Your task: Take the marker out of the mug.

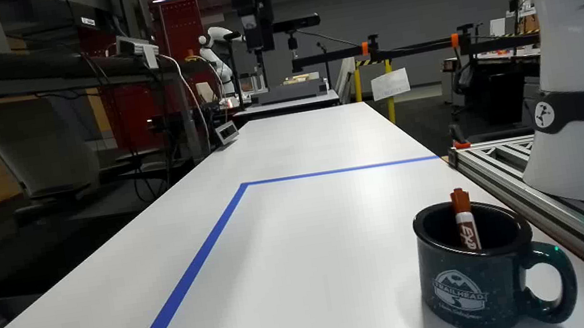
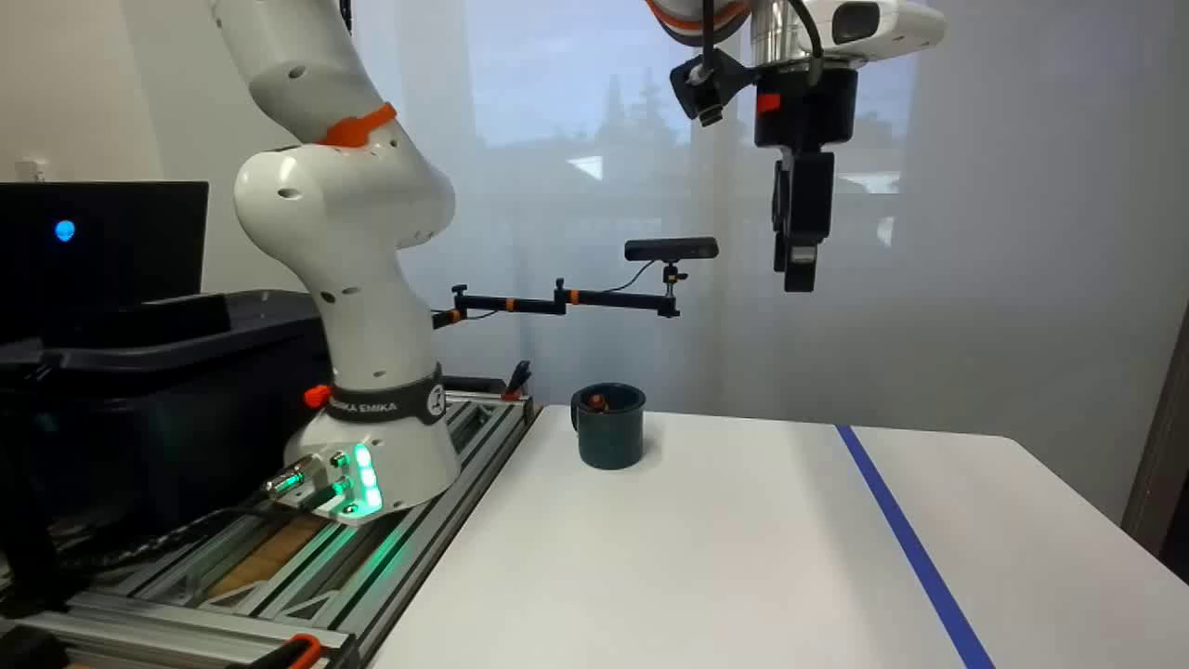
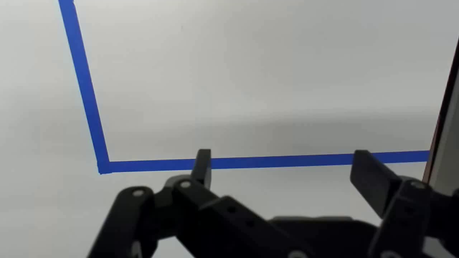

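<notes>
Marker (image 1: 465, 222) is seen inside the mug (image 1: 498, 283), lower right of the frame in an exterior view; orange-brown cap is pointed up above the rim, white barrel with brown label is tilted slightly, lower end is hidden by the mug's front wall. Mug is stood upright on the white table (image 1: 314, 276), pale round emblem shown on its side, handle turned to the right of the frame. In an exterior view the mug is placed near the picture's centre, near the metal rail (image 2: 474, 483), with only the marker's reddish end made out in its opening. Gripper (image 2: 797, 269) is pointed down at upper right there, well above the table and well apart from the mug. In the wrist view its fingers (image 3: 371, 179) are spread wide apart at the bottom of the frame; table and blue tape (image 3: 272, 162) are seen through the gap.
</notes>
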